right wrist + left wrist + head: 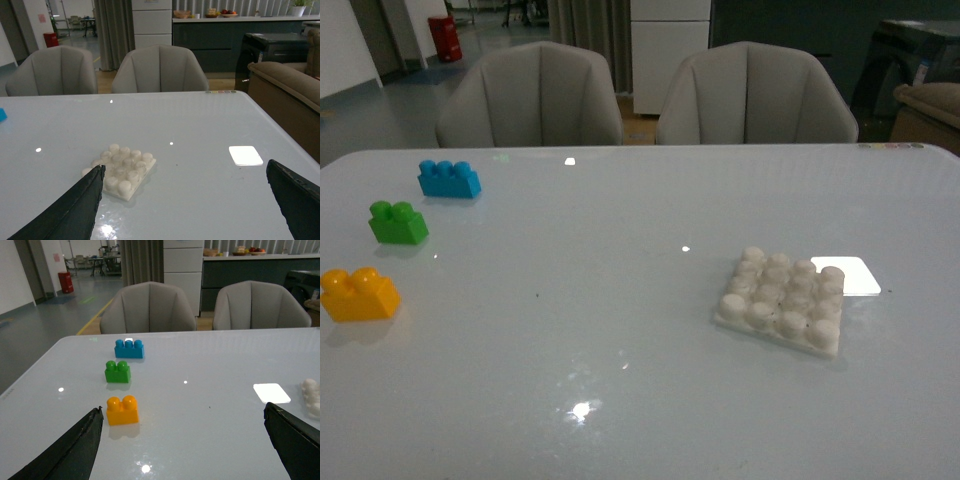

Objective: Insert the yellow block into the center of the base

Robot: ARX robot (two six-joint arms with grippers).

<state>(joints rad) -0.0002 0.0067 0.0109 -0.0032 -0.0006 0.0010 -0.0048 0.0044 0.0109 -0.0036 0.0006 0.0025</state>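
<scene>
Table (pixel 620 340): three bricks in a row along left side, spaced apart. Block (pixel 359 294) nearest. Middle brick (pixel 399 222) behind it. Far brick (pixel 449 179) behind that, a little rightward. Base (pixel 782 301) right of centre, well apart from row. Flat square (pixel 848 276) at base's far right corner; contact unclear. Left chair (pixel 530 95) and right chair (pixel 755 95) behind far edge.

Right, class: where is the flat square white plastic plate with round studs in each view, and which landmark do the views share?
Front view: the flat square white studded plastic plate, whole, right of centre.
Left wrist view: only a sliver at the frame edge, past one of the left fingers.
Right wrist view: whole, past one of the right fingers.
Shared landmark: the smooth flat white rounded square beside it.
</scene>
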